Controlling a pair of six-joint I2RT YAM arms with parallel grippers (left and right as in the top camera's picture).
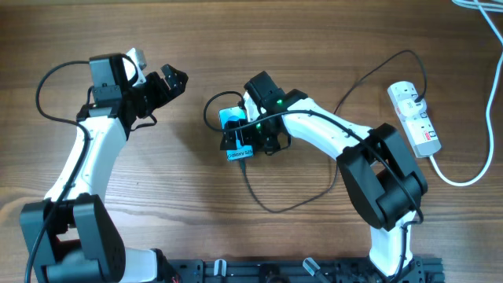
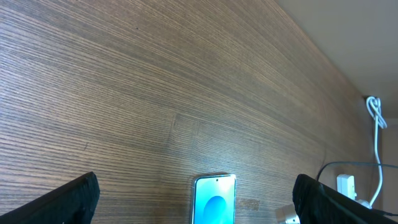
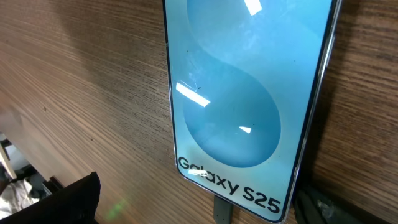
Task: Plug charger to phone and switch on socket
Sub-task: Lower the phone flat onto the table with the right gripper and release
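Note:
The phone (image 1: 235, 130) lies flat on the table with its teal screen up, and "Galaxy S25" shows at its near end in the right wrist view (image 3: 249, 93). The charger's grey connector tip (image 3: 222, 210) sits in the phone's bottom edge. Its thin black cable (image 1: 275, 208) loops across the table to the socket (image 1: 414, 118), a white power strip at the right. My right gripper (image 1: 248, 146) is open, with one finger on each side of the phone's bottom end (image 3: 199, 214). My left gripper (image 1: 167, 81) is open and empty, left of the phone, which lies between its fingers in the left wrist view (image 2: 214, 200).
A thick white cord (image 1: 460, 179) runs from the power strip toward the right table edge, and it also shows in the left wrist view (image 2: 376, 124). The wooden table (image 1: 157, 181) shows bare wood at the front left. The arm bases stand along the front edge.

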